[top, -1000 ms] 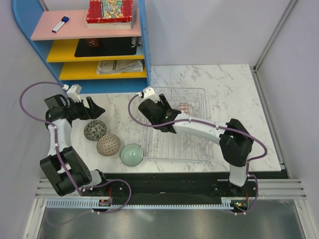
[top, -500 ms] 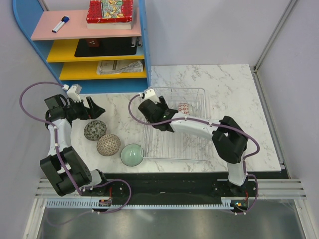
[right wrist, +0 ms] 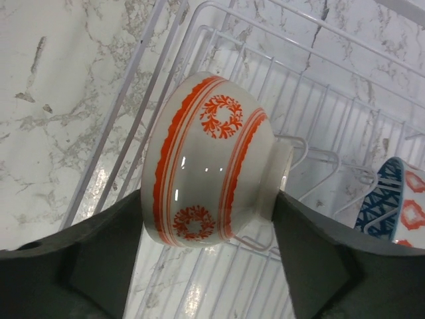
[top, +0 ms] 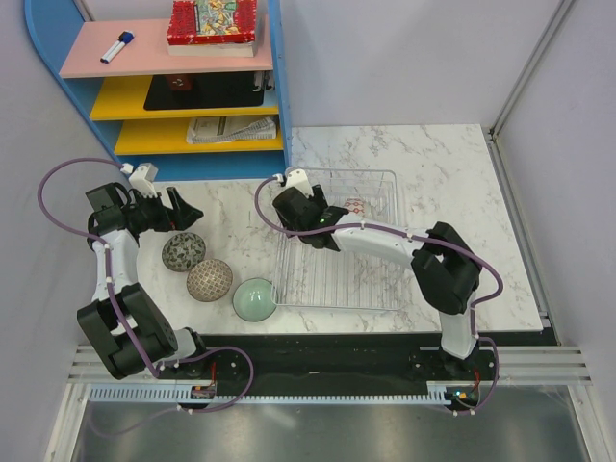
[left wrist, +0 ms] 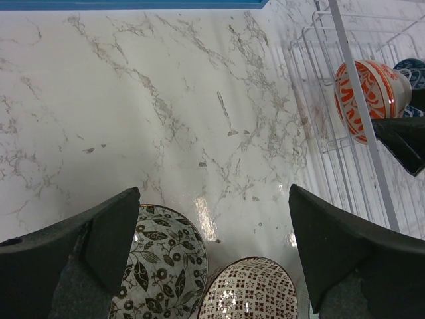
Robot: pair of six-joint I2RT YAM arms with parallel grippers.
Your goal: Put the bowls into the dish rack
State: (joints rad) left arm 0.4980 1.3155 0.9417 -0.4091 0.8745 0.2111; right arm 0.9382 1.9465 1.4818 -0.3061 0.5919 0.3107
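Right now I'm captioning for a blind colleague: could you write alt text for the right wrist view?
The right claw is letting go of an orange-and-white bowl on its side, rim to foot, over the wire dish rack. A blue-and-red patterned bowl peeks in at the right edge; marble table at left.

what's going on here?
The right hand is letting go of the orange-red bowl, tipped on its side, over the far left corner of the dish rack. A blue-and-red patterned bowl already sits in the rack. The grey speckled bowl, brown lattice bowl and pale green bowl wait on the table beside it, the open left hand hovering over the first two.
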